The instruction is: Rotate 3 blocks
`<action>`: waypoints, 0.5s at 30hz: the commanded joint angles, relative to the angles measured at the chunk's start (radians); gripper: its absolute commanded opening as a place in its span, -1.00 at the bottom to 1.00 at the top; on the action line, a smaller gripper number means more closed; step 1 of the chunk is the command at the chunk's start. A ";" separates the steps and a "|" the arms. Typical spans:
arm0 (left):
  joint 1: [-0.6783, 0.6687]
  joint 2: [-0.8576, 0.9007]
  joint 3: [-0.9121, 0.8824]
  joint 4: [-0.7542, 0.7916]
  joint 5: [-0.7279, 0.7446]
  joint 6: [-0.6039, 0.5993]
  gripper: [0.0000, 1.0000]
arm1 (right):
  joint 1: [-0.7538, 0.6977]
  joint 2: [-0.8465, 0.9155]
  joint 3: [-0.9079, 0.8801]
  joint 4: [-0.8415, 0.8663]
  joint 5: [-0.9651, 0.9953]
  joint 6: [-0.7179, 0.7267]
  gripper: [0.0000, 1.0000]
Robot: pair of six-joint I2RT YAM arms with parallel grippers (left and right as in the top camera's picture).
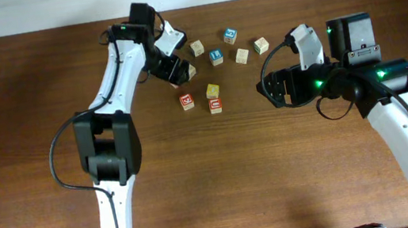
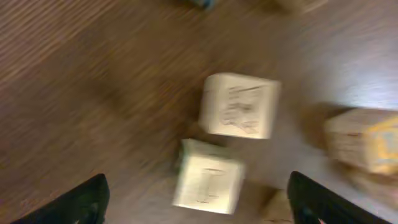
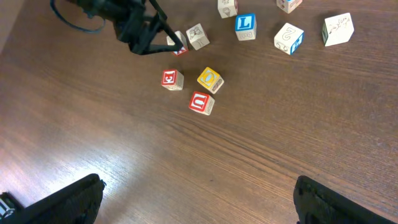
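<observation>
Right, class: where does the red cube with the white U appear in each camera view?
Overhead: the red U cube sits just below centre, directly under the yellow cube.
Left wrist: not in it.
Right wrist: the red U cube is near centre, just below-left of the yellow cube.
Shared landmark: the yellow cube, its nearest neighbour in both views.

A dark brown wooden table (image 1: 292, 173) carries a scatter of small letter cubes, all toward twelve o'clock from its middle. A yellow cube (image 1: 213, 90) has a red U cube (image 1: 216, 105) just beside it at six o'clock and a red E cube (image 1: 186, 100) near it at nine o'clock. A blue L cube (image 1: 216, 56) lies at twelve o'clock from the yellow one, and a pale cube (image 1: 241, 56) toward two o'clock.
</observation>
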 commanded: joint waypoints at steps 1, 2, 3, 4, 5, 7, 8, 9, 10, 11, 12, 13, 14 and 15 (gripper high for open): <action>-0.021 0.039 0.021 0.015 -0.167 0.008 0.57 | -0.007 0.008 0.018 0.001 -0.005 0.003 0.96; -0.026 0.049 0.021 0.018 -0.166 0.007 0.46 | -0.007 0.008 0.018 0.004 -0.005 0.003 0.96; -0.033 0.058 0.021 0.017 -0.166 0.007 0.35 | -0.007 0.008 0.018 0.004 -0.004 0.003 0.96; -0.036 0.067 0.021 0.014 -0.166 0.007 0.24 | -0.007 0.008 0.018 0.004 -0.003 0.003 0.96; -0.039 0.071 0.021 0.014 -0.166 0.008 0.17 | -0.007 0.008 0.018 0.004 0.000 0.003 0.96; -0.048 0.074 0.021 0.014 -0.166 0.008 -0.10 | -0.007 0.008 0.018 0.003 0.003 0.003 0.96; -0.051 0.074 0.021 0.014 -0.167 0.008 -0.25 | -0.007 0.008 0.018 0.004 0.003 0.003 0.96; -0.054 0.074 0.021 0.014 -0.167 0.008 -0.35 | -0.007 0.008 0.018 0.003 0.003 0.003 0.96; -0.055 0.074 0.021 0.013 -0.167 0.008 -0.47 | -0.007 0.008 0.018 0.004 0.003 0.003 0.96; -0.055 0.074 0.021 0.008 -0.167 0.008 -0.59 | -0.007 0.008 0.018 0.004 0.003 0.003 0.96; -0.054 0.073 0.022 0.000 -0.167 0.008 -0.60 | -0.007 0.008 0.018 0.004 0.003 0.003 0.96; -0.053 0.072 0.029 -0.013 -0.167 0.008 -0.62 | -0.007 0.008 0.018 0.004 0.003 0.003 0.96; -0.054 0.072 0.045 -0.037 -0.174 0.007 -0.65 | -0.007 0.008 0.018 0.004 0.003 0.003 0.96; -0.054 0.072 0.070 -0.064 -0.179 -0.003 -0.66 | -0.007 0.008 0.018 0.004 0.003 0.003 0.96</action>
